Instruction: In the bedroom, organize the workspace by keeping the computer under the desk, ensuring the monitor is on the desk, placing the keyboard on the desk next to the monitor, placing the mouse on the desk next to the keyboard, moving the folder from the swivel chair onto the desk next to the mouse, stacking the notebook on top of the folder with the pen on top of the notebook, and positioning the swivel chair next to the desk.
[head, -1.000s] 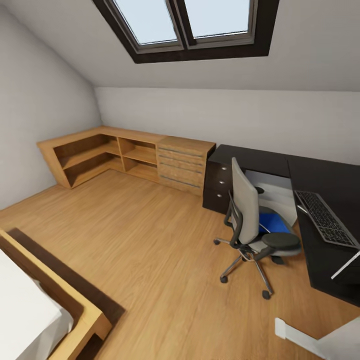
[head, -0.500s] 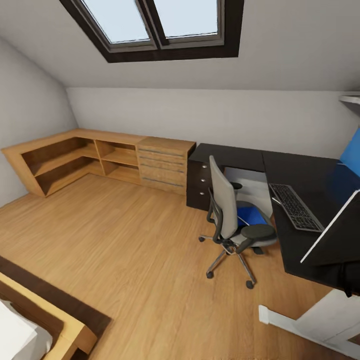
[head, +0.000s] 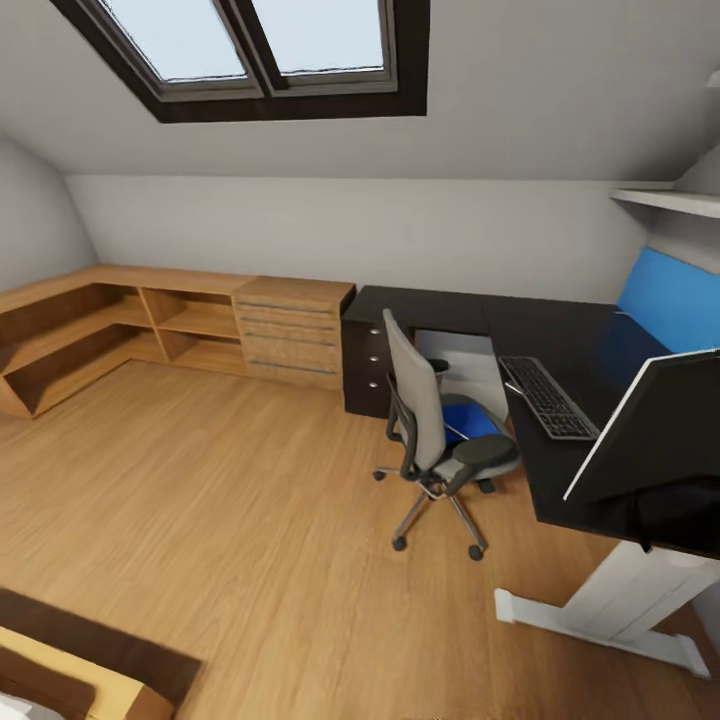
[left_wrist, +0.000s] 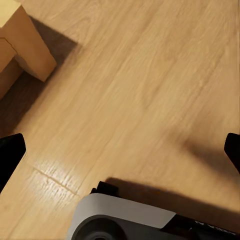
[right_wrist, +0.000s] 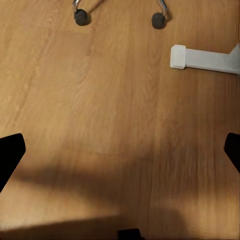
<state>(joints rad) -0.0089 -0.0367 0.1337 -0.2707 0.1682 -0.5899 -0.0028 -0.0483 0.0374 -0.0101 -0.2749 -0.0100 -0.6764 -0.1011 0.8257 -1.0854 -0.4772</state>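
Note:
The black desk (head: 560, 330) with its blue back panel (head: 670, 295) stands at the right of the head view. On it lie the keyboard (head: 548, 397) and, nearer me, the monitor (head: 655, 430) seen from its edge. The grey swivel chair (head: 420, 415) faces the desk, with the blue folder (head: 470, 420) on its seat. A pale box under the desk behind the chair looks like the computer (head: 455, 358). My left gripper (left_wrist: 120, 152) and right gripper (right_wrist: 120, 152) both hang open over the bare plank floor, nothing between the fingers.
Light wooden low cabinets (head: 180, 320) line the far wall under the skylight (head: 250, 50). A wooden bed corner (left_wrist: 25, 45) sits at the lower left. The desk's white foot (right_wrist: 200, 57) and two chair casters (right_wrist: 81, 17) lie ahead of the right gripper.
The whole head view has swung to the right. The cabinets and chair slid left in the picture; the monitor and blue panel came into view. The things themselves have not moved.

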